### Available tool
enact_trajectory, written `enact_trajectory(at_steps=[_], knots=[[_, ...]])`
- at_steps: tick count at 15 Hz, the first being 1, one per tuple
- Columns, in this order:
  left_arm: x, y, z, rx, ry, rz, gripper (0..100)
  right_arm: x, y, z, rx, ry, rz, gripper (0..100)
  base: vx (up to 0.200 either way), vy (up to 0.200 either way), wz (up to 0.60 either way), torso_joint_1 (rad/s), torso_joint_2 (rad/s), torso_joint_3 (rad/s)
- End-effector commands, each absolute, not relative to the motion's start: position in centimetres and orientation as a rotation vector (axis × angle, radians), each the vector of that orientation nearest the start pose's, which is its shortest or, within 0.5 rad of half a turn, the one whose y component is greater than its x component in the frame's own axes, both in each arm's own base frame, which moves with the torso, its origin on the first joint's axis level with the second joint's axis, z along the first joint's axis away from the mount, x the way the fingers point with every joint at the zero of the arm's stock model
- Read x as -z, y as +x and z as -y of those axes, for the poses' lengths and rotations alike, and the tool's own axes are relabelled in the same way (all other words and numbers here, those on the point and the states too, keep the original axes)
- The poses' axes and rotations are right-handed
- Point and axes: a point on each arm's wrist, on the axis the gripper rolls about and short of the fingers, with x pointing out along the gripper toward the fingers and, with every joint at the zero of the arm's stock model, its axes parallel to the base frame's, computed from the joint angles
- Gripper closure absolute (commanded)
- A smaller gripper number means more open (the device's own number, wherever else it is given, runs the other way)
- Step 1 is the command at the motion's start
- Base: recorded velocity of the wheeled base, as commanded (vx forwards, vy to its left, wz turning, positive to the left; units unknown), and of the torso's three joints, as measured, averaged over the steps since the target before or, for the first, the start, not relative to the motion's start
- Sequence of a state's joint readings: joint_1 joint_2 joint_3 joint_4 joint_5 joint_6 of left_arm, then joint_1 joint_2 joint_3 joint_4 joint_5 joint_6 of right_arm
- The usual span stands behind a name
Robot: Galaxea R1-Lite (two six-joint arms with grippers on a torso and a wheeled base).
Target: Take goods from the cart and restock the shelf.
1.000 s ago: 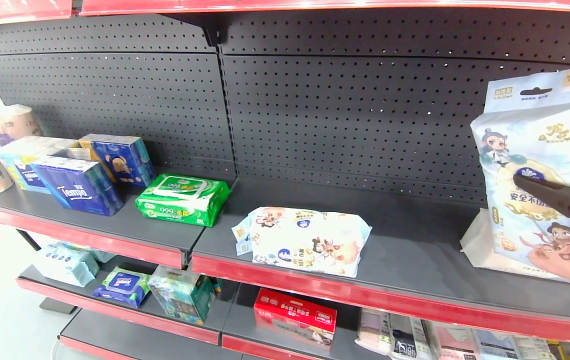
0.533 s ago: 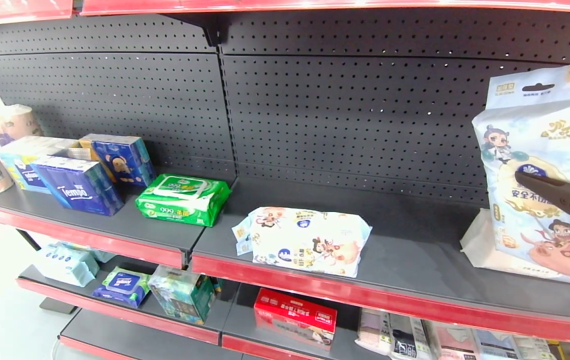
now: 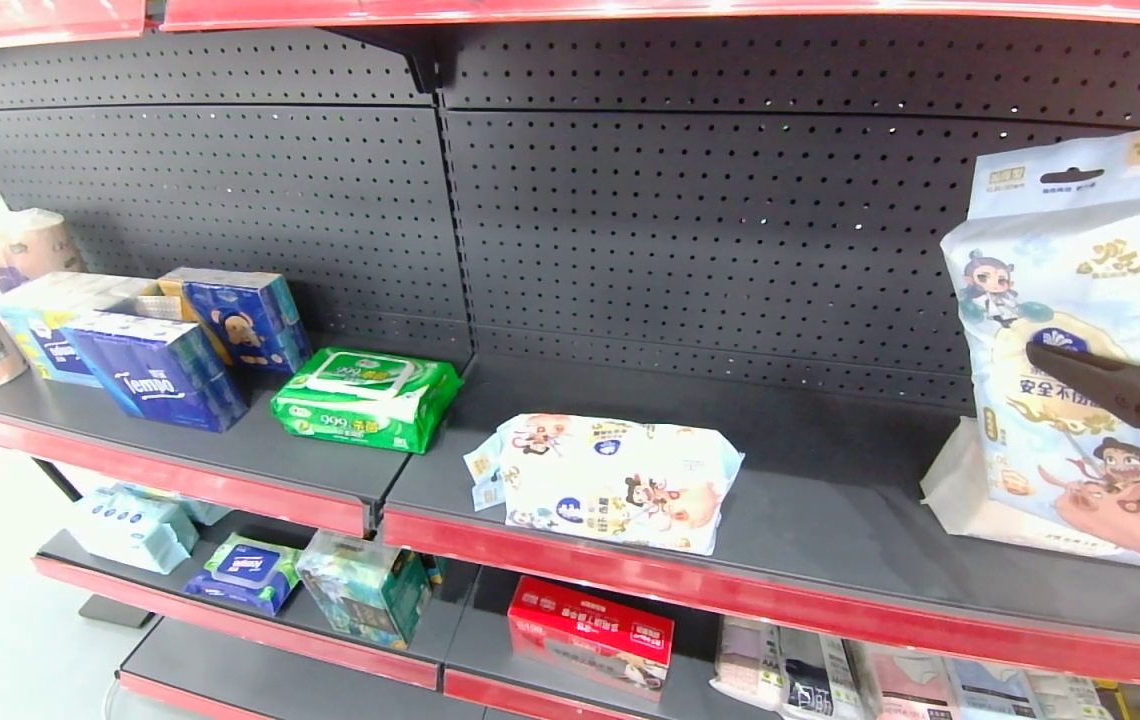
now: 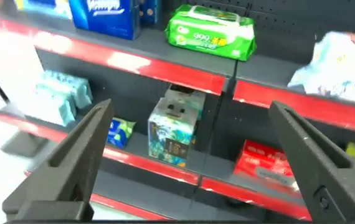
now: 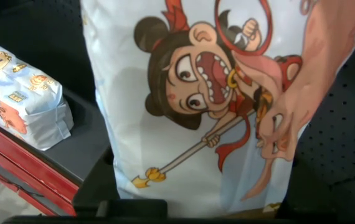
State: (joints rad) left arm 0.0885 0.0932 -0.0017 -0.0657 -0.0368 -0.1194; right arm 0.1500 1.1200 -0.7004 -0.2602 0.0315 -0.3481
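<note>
Head view: the tall white plastic tissue pack printed with cartoon figures (image 3: 1080, 290) stands upright at the right end of the black metal shelf with the red front edge (image 3: 830, 500). I cannot tell whether its base is resting on the board or just above it.
Right jaws: closed across the pack's middle, with one dark finger (image 3: 1080, 375) lying over its front face.
Left jaws: spread wide and empty, hanging low in front of the lower shelves.
Step in hand: placing, as I judge it. The pack is at its spot and not yet let go.
Next move: I'd settle the base flat, open my right jaws and draw straight back over the front edge without snagging the film. The pack is tall and soft and could tip forward, so it may sit safer closer to the perforated black back panel (image 3: 680, 220).
Materials: the pack is glossy, crinkly film over squashy contents, with a flat header that has a hanging slot. The shelf board is smooth painted metal.
Neighbours: a flat white cartoon-print soft pack (image 3: 615, 480) lies by the front edge at mid-shelf, well apart from mine. Beyond it is a green wet-wipe pack with a lid flap (image 3: 367, 398), then blocky blue film-wrapped tissue packs (image 3: 155, 368) near the left end.
</note>
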Motion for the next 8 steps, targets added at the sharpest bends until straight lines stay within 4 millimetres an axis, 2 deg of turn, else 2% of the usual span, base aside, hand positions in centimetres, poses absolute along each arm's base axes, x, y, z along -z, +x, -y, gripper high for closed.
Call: enact_trajectory(at_steps=[1,4,7,8], knots=[[-8.41,-1.49,0.23,-0.048,-0.123,-0.028,0,-25.15,15.92,-2.48,-0.208,-0.354,-0.126,100,0.0,0.0,0.0,0.0,0.0,0.0],[-8.22,-1.52,0.07,-0.124,-0.179,-0.037,0,-25.03,15.83,-2.48,-0.21,-0.351,-0.129,100,0.0,0.0,0.0,0.0,0.0,0.0],[-8.25,-1.59,0.07,0.074,-0.131,-0.048,0,-25.02,15.91,-2.49,-0.21,-0.351,-0.131,100,0.0,0.0,0.0,0.0,0.0,0.0],[-8.14,-1.74,-0.01,0.062,-0.107,-0.045,0,-25.15,15.92,-2.49,-0.209,-0.351,-0.126,100,0.0,0.0,0.0,0.0,0.0,0.0]])
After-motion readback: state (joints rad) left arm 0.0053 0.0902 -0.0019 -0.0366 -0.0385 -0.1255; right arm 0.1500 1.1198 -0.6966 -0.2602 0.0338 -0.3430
